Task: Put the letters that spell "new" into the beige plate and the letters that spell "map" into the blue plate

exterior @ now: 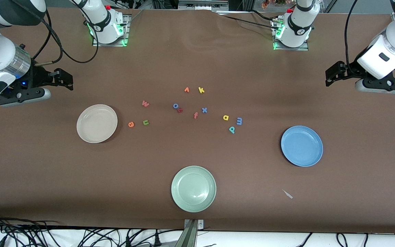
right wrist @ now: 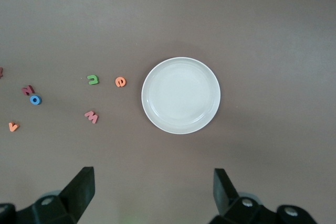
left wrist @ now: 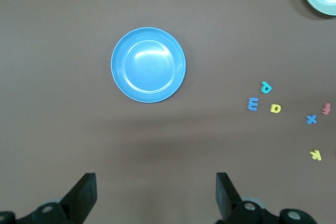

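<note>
The beige plate [exterior: 97, 123] [right wrist: 181, 95] lies empty toward the right arm's end. Beside it lie the orange e [exterior: 131, 124] [right wrist: 120, 81], green n [exterior: 145, 122] [right wrist: 93, 79] and pinkish-red w [exterior: 145, 103] [right wrist: 91, 116]. The blue plate [exterior: 301, 145] [left wrist: 148, 64] lies empty toward the left arm's end. The yellow a [exterior: 225, 117] [left wrist: 275, 108], periwinkle m [exterior: 239, 121] [left wrist: 253, 104] and teal p [exterior: 231, 129] [left wrist: 266, 87] cluster beside it. My right gripper [exterior: 63, 79] [right wrist: 153, 190] hangs open over bare table by the beige plate. My left gripper [exterior: 334, 73] [left wrist: 156, 192] hangs open over bare table by the blue plate.
A pale green plate [exterior: 193, 188] sits nearest the front camera, mid-table. Other letters lie in the middle: blue o [exterior: 175, 105], red-orange f [exterior: 195, 115], blue x [exterior: 204, 110], orange v [exterior: 186, 90], yellow k [exterior: 201, 90]. A small white scrap [exterior: 287, 194] lies near the blue plate.
</note>
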